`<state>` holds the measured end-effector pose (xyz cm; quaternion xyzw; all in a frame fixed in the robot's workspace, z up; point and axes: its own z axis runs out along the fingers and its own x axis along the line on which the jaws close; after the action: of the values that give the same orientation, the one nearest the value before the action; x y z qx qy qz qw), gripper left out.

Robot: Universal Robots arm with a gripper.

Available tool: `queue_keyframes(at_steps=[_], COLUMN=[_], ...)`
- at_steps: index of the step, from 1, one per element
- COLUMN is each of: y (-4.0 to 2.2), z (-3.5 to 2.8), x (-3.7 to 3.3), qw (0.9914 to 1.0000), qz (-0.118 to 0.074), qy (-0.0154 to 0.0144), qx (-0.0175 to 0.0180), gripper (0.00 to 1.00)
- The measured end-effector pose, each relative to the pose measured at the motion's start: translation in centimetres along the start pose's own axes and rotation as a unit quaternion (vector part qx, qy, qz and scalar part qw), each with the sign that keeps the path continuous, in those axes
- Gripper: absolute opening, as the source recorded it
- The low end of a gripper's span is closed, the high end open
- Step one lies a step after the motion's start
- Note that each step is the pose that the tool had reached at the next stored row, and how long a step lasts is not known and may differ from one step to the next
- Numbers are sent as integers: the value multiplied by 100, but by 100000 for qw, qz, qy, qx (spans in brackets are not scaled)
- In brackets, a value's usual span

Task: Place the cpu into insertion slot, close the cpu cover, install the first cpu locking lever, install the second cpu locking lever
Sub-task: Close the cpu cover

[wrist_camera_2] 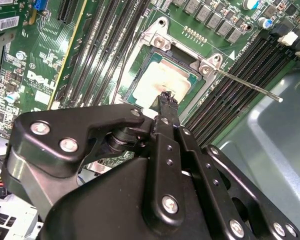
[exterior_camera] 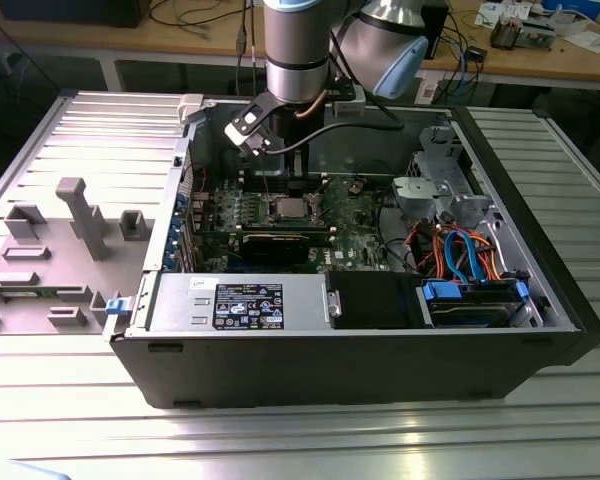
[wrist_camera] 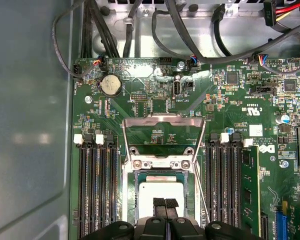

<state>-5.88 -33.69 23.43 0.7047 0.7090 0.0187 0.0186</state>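
Ribbed metal table [exterior_camera: 280,440] carries the open computer case [exterior_camera: 380,365], and we see the gripper [wrist_camera: 165,206] low over the green board [wrist_camera: 230,100], fingertips [wrist_camera: 159,207] pressed together, holding nothing. We find the cpu [wrist_camera: 162,189] lying in the insertion slot [wrist_camera: 129,196], with the cpu cover [wrist_camera: 162,120] swung up open.

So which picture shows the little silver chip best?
The second wrist view: the cpu looks big there and is mostly uncovered. In the first wrist view the pincer hides part of it. In the exterior view it is just a tiny grey square deep inside the case.
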Motion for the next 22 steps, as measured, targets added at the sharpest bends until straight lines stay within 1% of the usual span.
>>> queue_keyframes(at_steps=[2,4,6,7,10,11,12,16,17,18,22], y=[1,16,20,24,24,32,54,60,64,67,82], z=[0,-11,-67,-70,-70,-66,-61,-64,-145,-191,-191], x=[0,0,0,0,0,0,0,0,0,0,-1], qw=[100000,99999,99998,99998,99997,99997,99997,99997,99996,99996,99996], qz=[0,-2,2,-6,1,-3,0,3,3,1,1], qy=[3,-7,4,22,-6,1,12,-2,2,0,-10], qx=[17,436,584,691,727,731,758,822,840,842,853], gripper=[11,11,11,11,11,11,11,11,11,11,11])
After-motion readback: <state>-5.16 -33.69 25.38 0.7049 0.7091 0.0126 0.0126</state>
